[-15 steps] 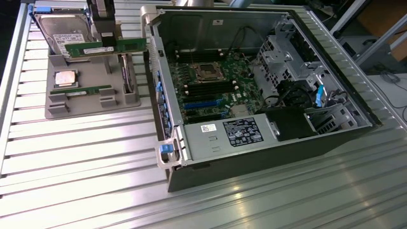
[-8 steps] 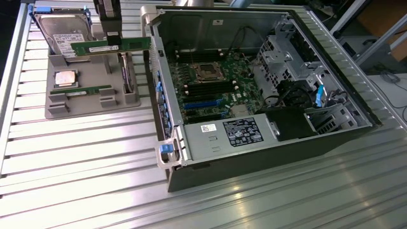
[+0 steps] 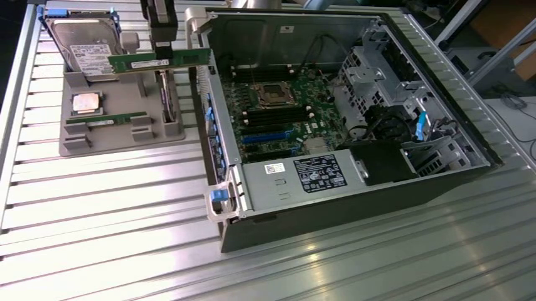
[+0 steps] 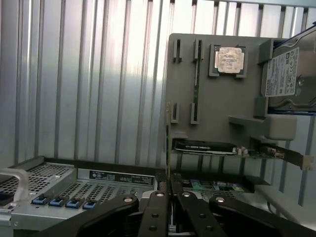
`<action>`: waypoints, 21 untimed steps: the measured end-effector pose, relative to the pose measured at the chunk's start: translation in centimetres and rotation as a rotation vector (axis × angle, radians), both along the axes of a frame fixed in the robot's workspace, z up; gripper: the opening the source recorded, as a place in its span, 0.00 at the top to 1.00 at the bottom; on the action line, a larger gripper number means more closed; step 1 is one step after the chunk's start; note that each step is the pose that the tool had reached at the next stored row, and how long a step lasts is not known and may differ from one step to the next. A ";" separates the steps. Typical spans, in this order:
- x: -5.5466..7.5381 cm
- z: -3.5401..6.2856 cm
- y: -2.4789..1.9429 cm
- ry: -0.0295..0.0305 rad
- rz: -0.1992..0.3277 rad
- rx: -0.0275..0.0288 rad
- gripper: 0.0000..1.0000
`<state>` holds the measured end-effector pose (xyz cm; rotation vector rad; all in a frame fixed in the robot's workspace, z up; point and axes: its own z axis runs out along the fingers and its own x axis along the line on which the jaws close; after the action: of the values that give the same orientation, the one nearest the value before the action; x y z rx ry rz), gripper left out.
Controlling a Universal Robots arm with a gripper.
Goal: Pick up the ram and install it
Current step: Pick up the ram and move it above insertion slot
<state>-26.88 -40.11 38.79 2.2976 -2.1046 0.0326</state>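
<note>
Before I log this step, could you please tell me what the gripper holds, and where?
The gripper holds the ram by its upper edge, near mid-length.

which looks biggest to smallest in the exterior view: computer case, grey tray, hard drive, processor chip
1. computer case
2. grey tray
3. hard drive, standing in the tray
4. processor chip, clearly the smallest
</note>
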 end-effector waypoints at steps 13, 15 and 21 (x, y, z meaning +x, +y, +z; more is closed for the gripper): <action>2.5 -0.03 0.00 0.0000 0.000 0.0000 0.87; 2.8 -0.03 0.00 0.0000 0.000 0.0000 0.87; 3.6 -0.04 0.00 0.0000 0.000 0.0000 0.87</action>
<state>-23.25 -40.11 38.75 2.2976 -2.1047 0.0326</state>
